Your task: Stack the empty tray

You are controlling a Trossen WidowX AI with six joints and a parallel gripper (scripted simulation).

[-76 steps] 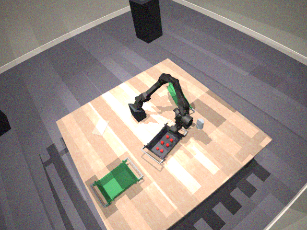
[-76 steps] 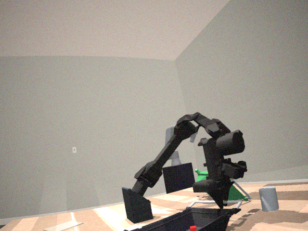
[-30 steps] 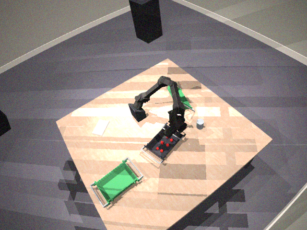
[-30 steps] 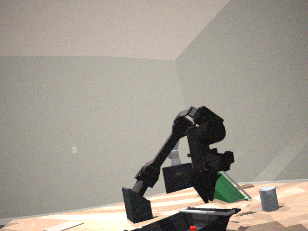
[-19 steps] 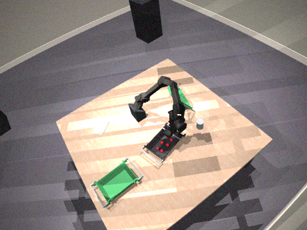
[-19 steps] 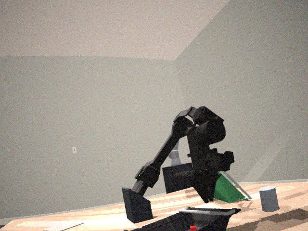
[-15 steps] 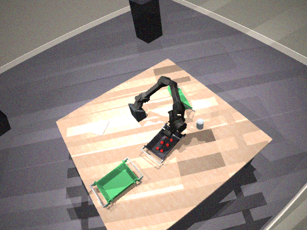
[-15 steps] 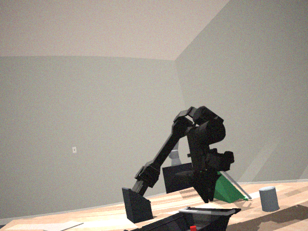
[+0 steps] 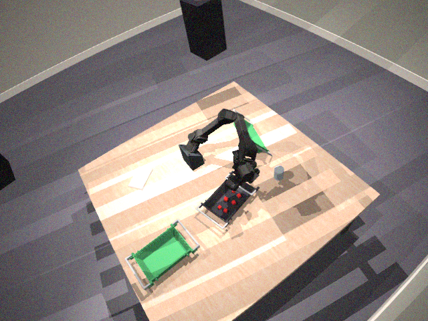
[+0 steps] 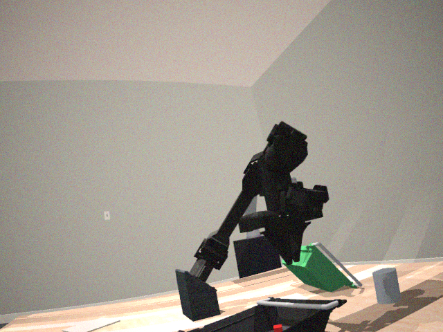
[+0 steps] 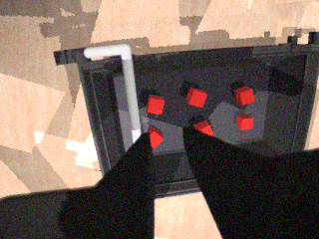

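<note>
The loaded black tray stands upright, holding several red blocks. Its bar nearer the gripper lies swung in across the top, just inside the end wall. The opposite bar sticks out beyond the other end. My gripper is slightly open and empty, above the tray beside the swung-in bar. A green empty tray lies level, both bars swung out.
A second green tray is tilted behind the arm. A grey-blue cylinder stands near the loaded tray's gripper end. A thin white plate lies to the left of the arm's dark base.
</note>
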